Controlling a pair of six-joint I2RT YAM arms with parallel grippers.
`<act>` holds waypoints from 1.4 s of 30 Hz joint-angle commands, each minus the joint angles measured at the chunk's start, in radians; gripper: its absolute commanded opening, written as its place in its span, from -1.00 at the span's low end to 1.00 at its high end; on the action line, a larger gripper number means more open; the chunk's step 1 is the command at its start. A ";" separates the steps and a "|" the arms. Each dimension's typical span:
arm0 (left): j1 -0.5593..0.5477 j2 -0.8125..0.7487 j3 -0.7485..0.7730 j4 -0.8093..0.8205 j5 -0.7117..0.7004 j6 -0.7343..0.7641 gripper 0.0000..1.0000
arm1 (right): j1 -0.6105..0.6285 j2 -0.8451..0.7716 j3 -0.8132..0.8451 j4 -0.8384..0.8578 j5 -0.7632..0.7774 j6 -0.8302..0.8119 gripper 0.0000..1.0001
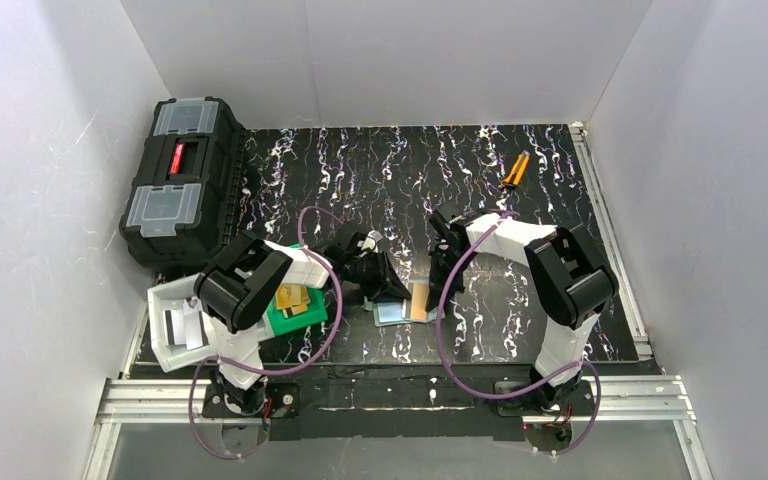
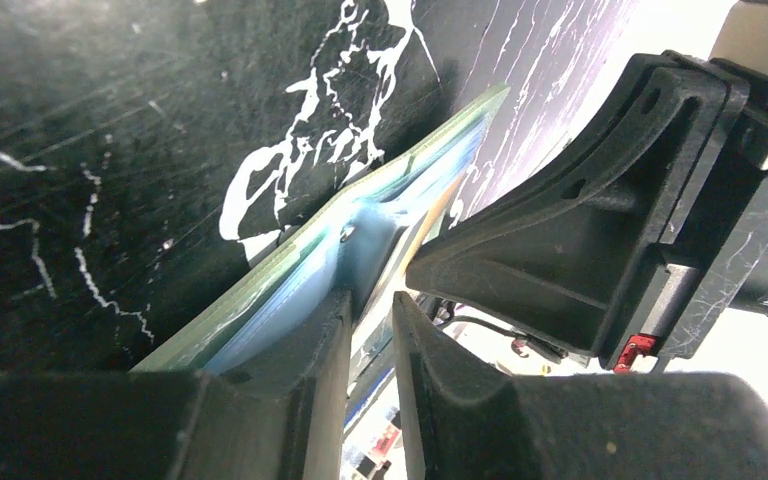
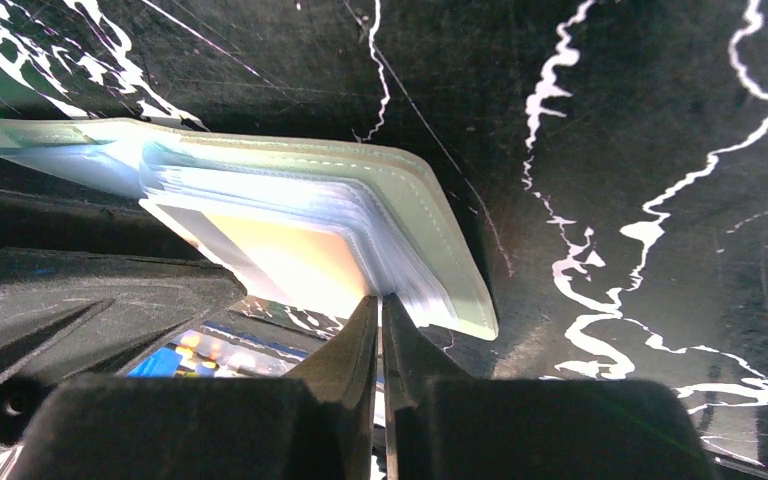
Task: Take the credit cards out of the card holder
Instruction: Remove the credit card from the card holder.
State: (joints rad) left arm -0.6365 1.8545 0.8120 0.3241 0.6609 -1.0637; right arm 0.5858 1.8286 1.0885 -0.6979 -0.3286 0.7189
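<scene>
The right gripper (image 3: 378,312), pinched shut at a corner of 1 card (image 3: 280,255) inside the holder (image 3: 400,185), may drag a sleeve (image 3: 412,290) along. The left gripper (image 2: 372,300) is nearly closed at the holder's fold, and its hold is unclear.

Both arms bend in from the near edge and reach down low over the middle of the surface. The left end effector (image 2: 370,305) has its fingers (image 2: 315,345) close together, closing at the fold of the card holder (image 2: 290,270). The right end effector (image 3: 380,305) is almost closed, nipping the corner of a credit card (image 3: 280,255).
</scene>
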 commanded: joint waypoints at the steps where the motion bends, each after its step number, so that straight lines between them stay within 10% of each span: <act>1: 0.013 -0.049 -0.032 0.037 0.041 -0.033 -0.61 | 0.025 0.097 -0.052 0.093 0.131 -0.006 -0.81; 16: 0.031 -0.042 -0.091 0.221 0.093 -0.118 -1.00 | 0.016 0.102 -0.047 0.096 0.125 -0.006 -0.81; 42: 0.070 -0.129 -0.026 -0.070 0.039 0.096 -0.78 | -0.024 0.096 -0.068 0.124 0.078 0.004 -0.84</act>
State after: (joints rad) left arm -0.5777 1.7844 0.7639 0.2604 0.6846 -0.9787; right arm 0.5583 1.8542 1.0706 -0.6491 -0.4381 0.7441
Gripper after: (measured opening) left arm 0.091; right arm 0.083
